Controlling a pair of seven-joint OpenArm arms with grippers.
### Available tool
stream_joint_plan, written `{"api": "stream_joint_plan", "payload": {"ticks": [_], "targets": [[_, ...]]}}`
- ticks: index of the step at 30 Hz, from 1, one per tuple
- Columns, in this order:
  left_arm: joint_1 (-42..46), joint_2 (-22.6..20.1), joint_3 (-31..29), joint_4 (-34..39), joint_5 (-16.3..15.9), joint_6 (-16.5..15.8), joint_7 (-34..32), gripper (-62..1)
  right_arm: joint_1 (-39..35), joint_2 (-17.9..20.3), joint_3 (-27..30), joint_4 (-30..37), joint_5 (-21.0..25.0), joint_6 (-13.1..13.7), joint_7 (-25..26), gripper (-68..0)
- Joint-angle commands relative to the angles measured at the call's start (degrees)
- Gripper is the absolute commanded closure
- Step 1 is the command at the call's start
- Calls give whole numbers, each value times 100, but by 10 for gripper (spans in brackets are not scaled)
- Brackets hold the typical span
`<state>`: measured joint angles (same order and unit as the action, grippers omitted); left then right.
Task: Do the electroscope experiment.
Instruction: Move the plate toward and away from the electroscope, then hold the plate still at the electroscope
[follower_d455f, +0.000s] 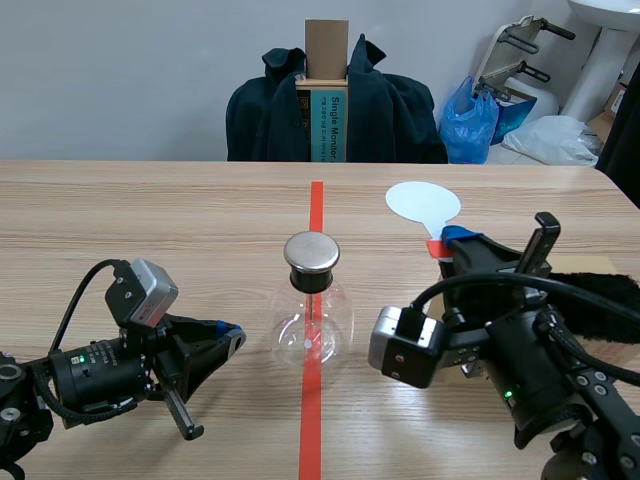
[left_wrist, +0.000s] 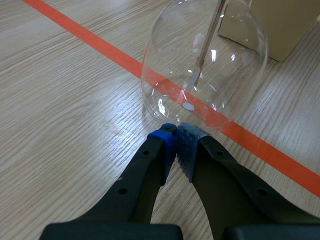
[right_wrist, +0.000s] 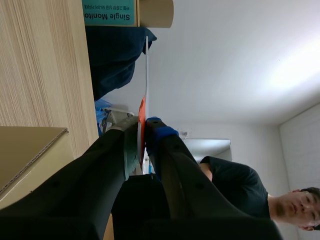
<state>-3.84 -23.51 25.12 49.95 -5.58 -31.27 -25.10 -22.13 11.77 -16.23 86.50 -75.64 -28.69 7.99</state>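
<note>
The electroscope, a clear glass flask (follower_d455f: 313, 322) with a round metal cap (follower_d455f: 312, 252) and a thin rod inside, stands on the red tape line at the table's middle. My left gripper (follower_d455f: 228, 338) lies low on the table just left of it, shut on nothing. In the left wrist view its tips (left_wrist: 175, 134) almost touch the flask (left_wrist: 205, 65). My right gripper (follower_d455f: 452, 245), right of the flask, is shut on the red handle (follower_d455f: 436, 247) of a pale round paddle (follower_d455f: 423, 203). The right wrist view shows this paddle (right_wrist: 146, 75) edge-on between the fingers (right_wrist: 157, 131).
A black furry cloth (follower_d455f: 600, 300) lies at the table's right edge. A cardboard box (left_wrist: 270, 22) sits to the right of the flask, under my right arm. Behind the far edge, a chair carries a dark jacket (follower_d455f: 390, 110) and a box (follower_d455f: 326, 95). A person (right_wrist: 235, 185) shows in the right wrist view.
</note>
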Motion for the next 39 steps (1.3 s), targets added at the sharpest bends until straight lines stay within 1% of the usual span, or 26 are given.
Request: {"api": "stream_joint_plan", "payload": {"ticks": [1,3,8,19,23,31,39], "targets": [[-76,-2,-7,57,-57,11,-79,-29,4,44,17,74,11,-76,-17,-8],[-76,-2,-7,57,-57,11,-79,-29,4,44,17,74,11,-76,33,-8],[-76,-2,-7,57,-57,11,-79,-29,4,44,17,74,11,-76,409,-8],[-76,-2,-7,57,-57,11,-79,-29,4,44,15,74,11,-76,1665,-8],[-76,-2,-7,57,-57,11,-79,-29,4,44,15,74,11,-79,2011,-8],[-74,-2,-7,57,-57,11,-79,-29,4,44,15,74,11,-79,2448,-8],[-74,-2,-7,57,-57,11,-79,-29,4,44,15,74,11,-79,2503,-8]]}}
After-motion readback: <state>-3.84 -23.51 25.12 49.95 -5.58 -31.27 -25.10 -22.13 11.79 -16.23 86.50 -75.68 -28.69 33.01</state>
